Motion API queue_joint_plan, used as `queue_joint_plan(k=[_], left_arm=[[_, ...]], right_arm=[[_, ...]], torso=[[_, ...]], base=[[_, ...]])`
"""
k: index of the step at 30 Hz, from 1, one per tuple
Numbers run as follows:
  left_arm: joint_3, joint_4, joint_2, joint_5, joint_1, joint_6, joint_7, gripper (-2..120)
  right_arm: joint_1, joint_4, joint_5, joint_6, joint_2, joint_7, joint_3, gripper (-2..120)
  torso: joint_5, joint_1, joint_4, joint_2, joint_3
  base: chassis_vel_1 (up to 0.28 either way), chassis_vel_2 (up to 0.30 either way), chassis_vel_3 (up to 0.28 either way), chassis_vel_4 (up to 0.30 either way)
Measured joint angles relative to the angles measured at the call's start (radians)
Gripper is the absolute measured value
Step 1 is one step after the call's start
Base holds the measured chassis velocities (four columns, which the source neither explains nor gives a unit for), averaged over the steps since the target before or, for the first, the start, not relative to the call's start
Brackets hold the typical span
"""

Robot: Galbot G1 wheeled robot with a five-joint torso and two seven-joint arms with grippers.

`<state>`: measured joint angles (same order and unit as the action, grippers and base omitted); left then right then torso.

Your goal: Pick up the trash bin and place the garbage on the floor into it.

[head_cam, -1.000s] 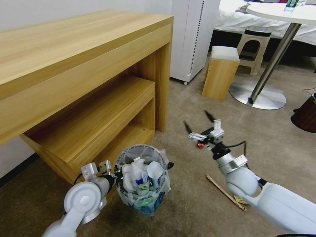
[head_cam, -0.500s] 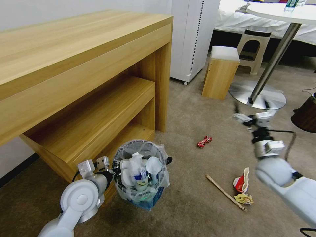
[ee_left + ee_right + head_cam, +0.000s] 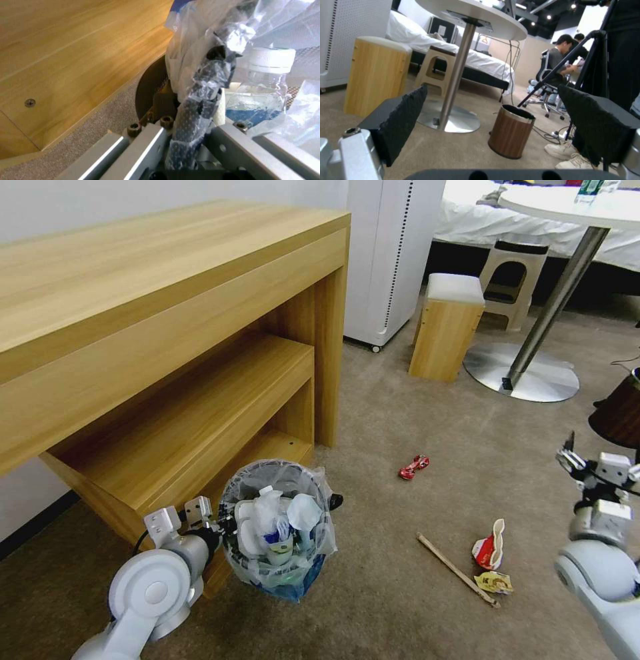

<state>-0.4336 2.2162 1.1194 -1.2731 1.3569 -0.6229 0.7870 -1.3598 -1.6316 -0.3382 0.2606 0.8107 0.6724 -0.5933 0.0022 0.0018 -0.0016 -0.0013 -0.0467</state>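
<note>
Right tool [image 3: 603, 453] swung away empty; four garbage [image 3: 414, 467] pieces remain

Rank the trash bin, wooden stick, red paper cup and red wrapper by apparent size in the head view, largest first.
1. trash bin, held at its rim by the left gripper
2. wooden stick, long but thin
3. red paper cup
4. red wrapper, though it lies farther from the camera, so its real size against the cup is unsure

Beige floor [image 3: 400, 420], red wrapper [image 3: 414, 467], clear blue-printed liner in dark wire trash bin [image 3: 277, 540].
</note>
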Motion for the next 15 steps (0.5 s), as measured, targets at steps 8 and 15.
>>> queue_joint_plan(k=[8,15], left_arm=[[-0.005,0.031,0.005,0.014,0.018,-0.005,-0.001,0],[-0.024,0.050,0.000,0.016,0.037,-0.006,-0.003,0]], right_arm=[[-0.026,-0.008,0.100,0.010,0.073,-0.027,-0.039,96],[-0.029,-0.009,0.150,0.028,0.095,-0.041,-0.050,95]], torso=[[0.0002,0.000,-0.0002,0.000,0.000],[0.0000,0.000,-0.0001,0.000,0.000]], base=[[0.000,0.000,0.000,0.000],[0.000,0.000,0.000,0.000]])
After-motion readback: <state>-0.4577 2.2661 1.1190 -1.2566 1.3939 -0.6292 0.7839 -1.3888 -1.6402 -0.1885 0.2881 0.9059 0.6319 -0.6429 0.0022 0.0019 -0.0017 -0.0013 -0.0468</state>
